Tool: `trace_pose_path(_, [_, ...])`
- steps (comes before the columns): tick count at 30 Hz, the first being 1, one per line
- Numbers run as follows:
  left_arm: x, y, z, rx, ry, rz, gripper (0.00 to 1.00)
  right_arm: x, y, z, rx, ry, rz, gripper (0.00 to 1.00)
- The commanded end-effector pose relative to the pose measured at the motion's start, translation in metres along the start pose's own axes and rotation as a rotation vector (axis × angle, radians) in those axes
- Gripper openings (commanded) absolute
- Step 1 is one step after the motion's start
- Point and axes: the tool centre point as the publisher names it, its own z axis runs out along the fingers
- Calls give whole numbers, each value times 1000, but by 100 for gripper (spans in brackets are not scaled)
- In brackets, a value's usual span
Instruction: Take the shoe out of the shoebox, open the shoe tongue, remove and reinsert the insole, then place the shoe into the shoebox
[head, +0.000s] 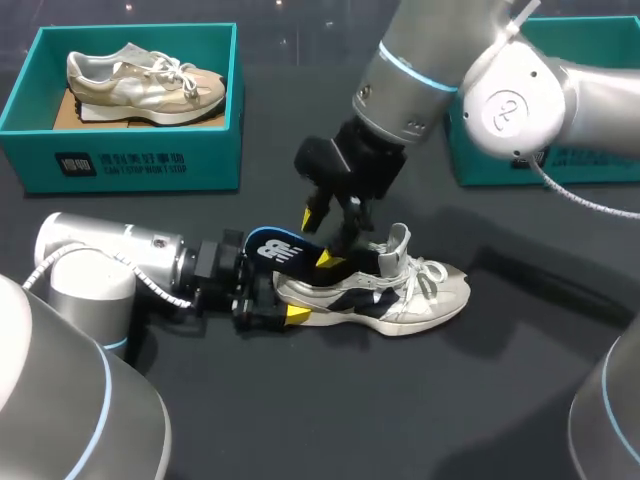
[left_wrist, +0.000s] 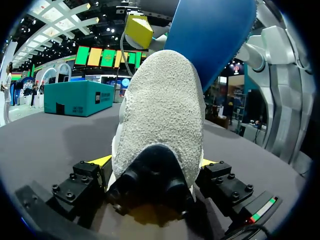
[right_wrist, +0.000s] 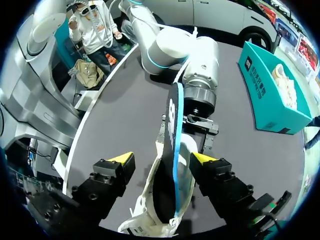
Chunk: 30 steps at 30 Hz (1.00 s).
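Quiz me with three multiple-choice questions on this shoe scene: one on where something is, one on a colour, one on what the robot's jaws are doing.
1. Where is the beige shoe? A) held in the air B) in the teal shoebox C) in the left arm's jaws
2. What colour is the insole's upper face? A) red B) green C) blue
3. The left arm's jaws are: A) shut on the white sneaker's heel B) open and empty C) shut on the insole
Answers: 1 B, it lies within the box's walls. 2 C, blue shows in the head view. 3 A, the left wrist view shows the heel pinched from both sides.
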Motion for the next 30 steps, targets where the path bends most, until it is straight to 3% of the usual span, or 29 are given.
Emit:
trace_pose_path(1, [0,2,1,1,-1,0,0,0,-5,11,-76,2,25,49])
trace_pose_path(12, [0,2,1,1,-1,0,0,3,2,20,-175,36,85,47])
trace_pose_path(23, [0,2,1,1,-1,0,0,-12,2,26,-200,55,176,51])
trace_pose_path(30, [0,2,1,1,-1,0,0,-22,1,35,-230,66,180,45])
